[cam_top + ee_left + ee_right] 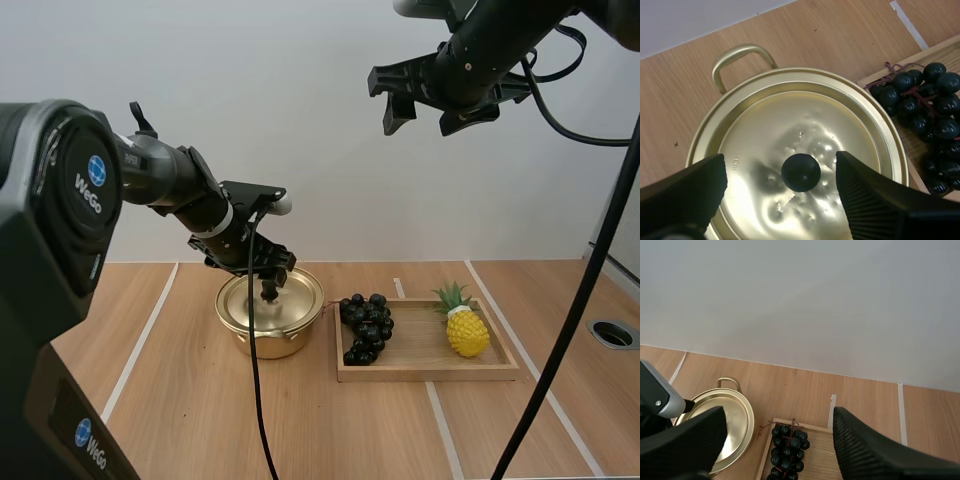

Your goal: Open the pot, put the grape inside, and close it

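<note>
Nearest, left jaws: standing open on either side of the knob [800,172], ribbed faces turning inward, gripping nothing.
Knob, risk: being small, round and smooth-looking, it may be slipping free if the jaws are closing too high or off centre, and the lid would be dropping back.
Lid [790,125]: sitting shut on the pot [262,345]; its dented, shiny face is throwing reflections, so the knob's height above it is proving hard to judge.
Pot, risk: looking light, it may be rising or sliding with the lid toward the wooden tray [430,375] lying just beside it.
Pot, hidden: the lid is covering the inside; one loop handle [742,48] is showing, the opposite side being cut off behind the jaws.
Grapes [365,327]: lying at the pot-side end of the tray on the counter [160,400]; how firmly the berries are hanging together is unclear.
Pineapple [467,328]: standing at the tray's other end, apart from the grapes.
Farthest, right jaws: hanging open high above the tray, holding nothing; both arms working over the pot together may be colliding.
</note>
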Motion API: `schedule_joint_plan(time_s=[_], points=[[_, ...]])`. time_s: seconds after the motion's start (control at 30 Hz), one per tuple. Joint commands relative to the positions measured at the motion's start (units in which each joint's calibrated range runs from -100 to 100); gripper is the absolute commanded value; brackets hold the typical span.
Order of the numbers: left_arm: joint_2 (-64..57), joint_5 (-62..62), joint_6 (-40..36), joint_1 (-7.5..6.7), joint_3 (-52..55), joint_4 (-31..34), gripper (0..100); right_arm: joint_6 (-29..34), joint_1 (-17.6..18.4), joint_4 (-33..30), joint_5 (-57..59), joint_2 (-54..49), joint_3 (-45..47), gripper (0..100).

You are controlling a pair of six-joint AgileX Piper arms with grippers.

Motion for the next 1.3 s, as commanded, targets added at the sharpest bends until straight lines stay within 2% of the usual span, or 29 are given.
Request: schedule_joint_plan(time_s=[0.0, 0.4, 0.47, 0.63, 0.67, 1.0, 1.27], points=[[1.6, -0.8, 0.4, -0.20, 0.0, -1.1, 100, -0.4, -0.2, -0.4, 0.0, -1.0, -0.1, 100], [3.5, 2.4, 3.2, -0.20, 0.0, -3.4, 100, -0.4, -0.2, -0.9, 0.0, -1.0, -0.1, 100], [3.5, 2.5, 3.3, -0.20, 0.0, -3.4, 78, -0.4, -0.2, -0.9, 0.0, -1.0, -0.1, 100], [3.5, 1.9, 2.1, -0.20, 0.0, -3.4, 9, -0.4, -0.2, -0.9, 0.0, -1.0, -0.1, 100], [3.5, 1.3, 1.8, -0.20, 0.0, -3.5, 0, -0.4, -0.2, -0.9, 0.0, -1.0, -0.1, 100], [1.6, -0.5, 1.1, -0.20, -0.7, -4.0, 0, -0.5, -0.2, -1.0, 0.0, -1.0, 0.1, 100], [-7.6, -0.5, -0.4, -0.11, -9.9, -4.0, 0, -1.7, -0.2, -1.4, 0.0, -1.0, 1.9, 100]])
